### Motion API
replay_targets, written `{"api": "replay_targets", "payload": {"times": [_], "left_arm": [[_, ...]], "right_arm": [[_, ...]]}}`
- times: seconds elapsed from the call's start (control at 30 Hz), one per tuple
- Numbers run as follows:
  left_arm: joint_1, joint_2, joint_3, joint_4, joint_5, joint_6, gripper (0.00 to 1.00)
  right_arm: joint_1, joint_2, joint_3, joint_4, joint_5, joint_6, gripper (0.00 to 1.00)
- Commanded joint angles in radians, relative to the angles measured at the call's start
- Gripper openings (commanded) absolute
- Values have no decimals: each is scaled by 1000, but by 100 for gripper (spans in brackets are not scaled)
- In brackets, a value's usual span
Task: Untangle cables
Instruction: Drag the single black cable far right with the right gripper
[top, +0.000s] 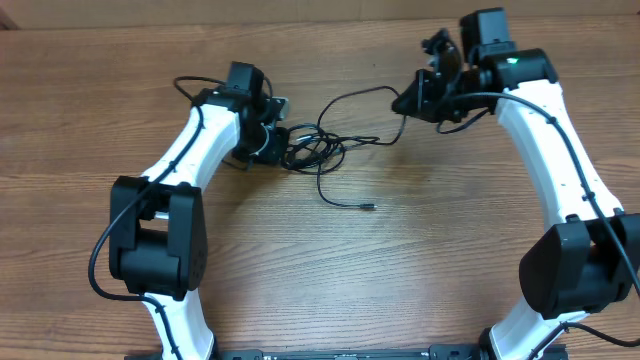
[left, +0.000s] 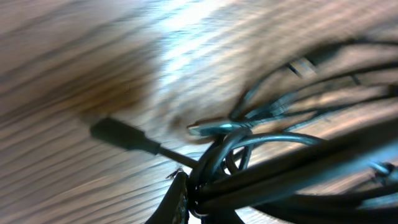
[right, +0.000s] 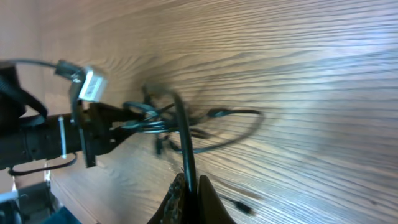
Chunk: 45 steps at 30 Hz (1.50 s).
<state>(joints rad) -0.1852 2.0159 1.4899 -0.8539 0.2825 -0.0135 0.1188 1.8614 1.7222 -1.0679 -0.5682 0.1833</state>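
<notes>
The cables (top: 312, 150) are thin black cords in a tangle near the middle of the wooden table (top: 420, 250). My left gripper (top: 280, 147) sits at the tangle's left side. In the left wrist view this gripper (left: 194, 202) is shut on a bundle of several strands (left: 273, 168), with a silver-tipped plug (left: 205, 129) just beyond. My right gripper (top: 406, 102) is raised at the far right, shut on one strand (top: 355, 96) that arcs back to the tangle. The right wrist view shows that strand (right: 185, 143) pinched between the gripper's (right: 189, 190) fingers. A loose end with a small plug (top: 368, 208) lies toward the front.
A black plug (left: 118, 134) lies on the wood to the left of the held bundle. My left arm (right: 56, 140) fills the left side of the right wrist view. The two arm bases (top: 160, 250) (top: 580, 270) stand at the near left and near right.
</notes>
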Motion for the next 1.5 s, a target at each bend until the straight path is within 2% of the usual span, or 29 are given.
{"api": "replay_targets", "payload": {"times": [0.0, 0.3, 0.63, 0.8, 0.97, 1.47], "left_arm": [[59, -7, -16, -11, -85, -104, 4], [142, -7, -16, -58, -156, -194, 4], [166, -7, -16, -62, -161, -199, 4], [166, -7, -16, -76, -240, -288, 4], [166, -7, -16, -84, -242, -290, 4], [166, -7, -16, -86, -241, -290, 4]], "right_arm": [[-52, -14, -3, -5, 10, 3, 4], [-160, -14, -3, -14, 52, 3, 4], [-206, -14, -3, -17, 76, 3, 4], [-206, -14, -3, -20, 164, 4, 4], [-206, -14, -3, -24, 282, 13, 4], [-209, -14, -3, -33, 929, 299, 4]]}}
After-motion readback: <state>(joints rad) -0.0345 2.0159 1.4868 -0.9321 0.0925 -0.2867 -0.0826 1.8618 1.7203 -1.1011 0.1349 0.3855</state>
